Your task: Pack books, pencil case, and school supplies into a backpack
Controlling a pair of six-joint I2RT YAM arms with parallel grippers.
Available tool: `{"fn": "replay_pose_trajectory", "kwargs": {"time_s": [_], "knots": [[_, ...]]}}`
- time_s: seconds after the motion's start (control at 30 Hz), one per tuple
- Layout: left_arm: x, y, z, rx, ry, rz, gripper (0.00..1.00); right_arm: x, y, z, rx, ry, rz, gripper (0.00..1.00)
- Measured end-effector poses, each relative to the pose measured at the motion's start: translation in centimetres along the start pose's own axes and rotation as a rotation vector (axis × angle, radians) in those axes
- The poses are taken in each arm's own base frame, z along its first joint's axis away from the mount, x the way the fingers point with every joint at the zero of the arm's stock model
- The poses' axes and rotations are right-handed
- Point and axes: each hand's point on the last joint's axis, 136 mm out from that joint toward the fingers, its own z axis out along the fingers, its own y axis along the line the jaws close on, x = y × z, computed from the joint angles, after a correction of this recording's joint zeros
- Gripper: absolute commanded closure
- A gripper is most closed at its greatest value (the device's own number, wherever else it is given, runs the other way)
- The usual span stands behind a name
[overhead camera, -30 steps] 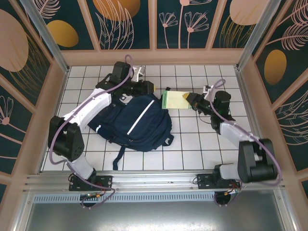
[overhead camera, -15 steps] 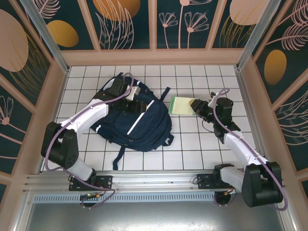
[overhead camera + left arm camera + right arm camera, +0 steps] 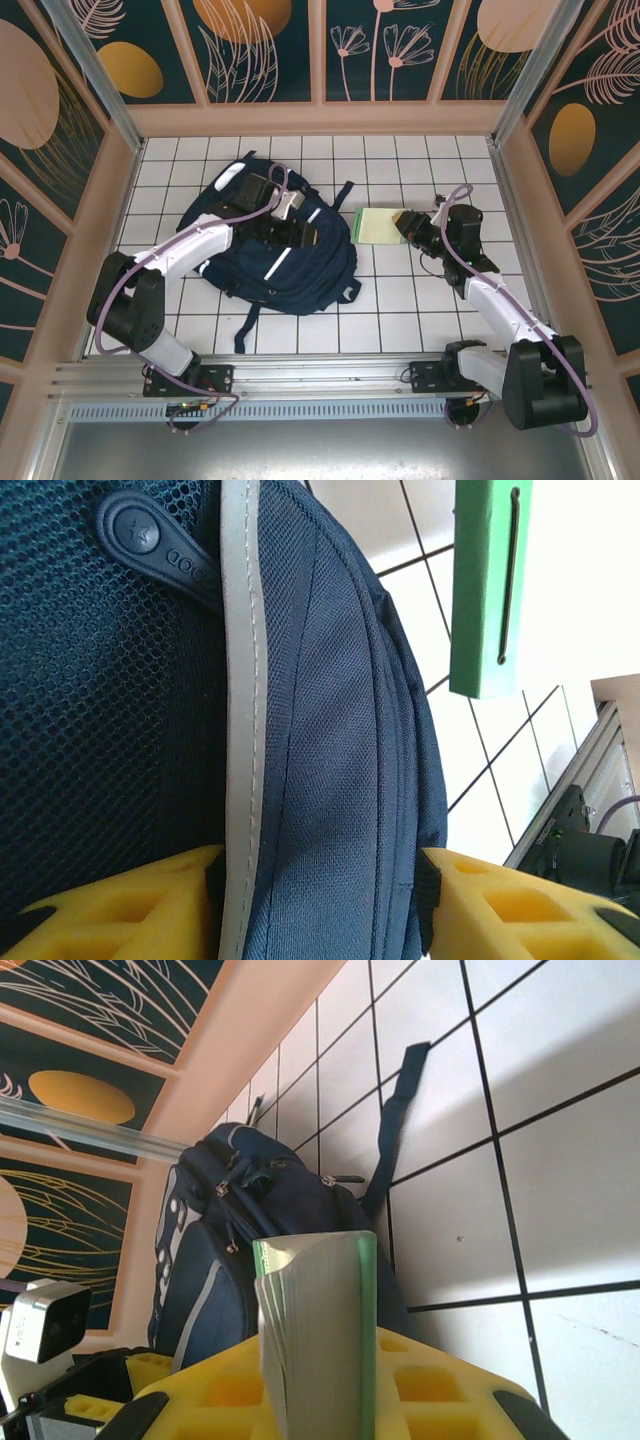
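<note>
Left claw (image 3: 320,885) spread astride the backpack (image 3: 340,730); right claw (image 3: 408,226) pinches the pale green pack (image 3: 377,225).

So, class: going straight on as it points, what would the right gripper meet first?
Probably the backpack: the green pack held in the right gripper would reach its side first, though depth is unclear.

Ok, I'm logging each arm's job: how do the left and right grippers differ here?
The left gripper straddles a fold of the large navy fabric backpack, jaws apart; the right gripper is shut on a thin pale green rectangular pack. The left sits over the backpack; the right beside it, above white tiles. Both have yellow fingers.
</note>
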Motion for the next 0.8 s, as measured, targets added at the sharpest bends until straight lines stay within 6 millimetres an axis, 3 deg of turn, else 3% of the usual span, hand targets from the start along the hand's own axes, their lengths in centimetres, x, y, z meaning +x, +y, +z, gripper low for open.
{"fn": "replay_pose_trajectory", "kwargs": {"time_s": [0.1, 0.27, 0.47, 0.57, 0.7, 0.8], "knots": [[-0.1, 0.6, 0.6, -0.013, 0.011, -0.010, 0.60, 0.2, -0.3, 0.1, 0.006, 0.006, 0.005, 1.00], [-0.7, 1.2, 1.3, -0.037, 0.008, -0.020, 0.99, 0.2, -0.4, 0.1, 0.008, 0.007, 0.006, 1.00], [-0.9, 1.3, 1.1, -0.050, 0.004, 0.009, 1.00, 0.4, -0.5, -0.3, 0.015, -0.007, 0.002, 1.00], [-1.5, 0.6, 0.0, -0.044, -0.014, 0.029, 1.00, 0.2, -0.2, -1.1, 0.014, -0.033, -0.009, 1.00], [-3.4, -1.1, -3.4, -0.008, -0.080, 0.042, 1.00, -0.2, 1.0, -2.0, -0.019, -0.065, -0.030, 1.00], [-5.6, -2.3, -7.1, 0.007, -0.160, 0.049, 1.00, -0.2, 1.5, -2.3, -0.034, -0.068, -0.019, 1.00]]}}
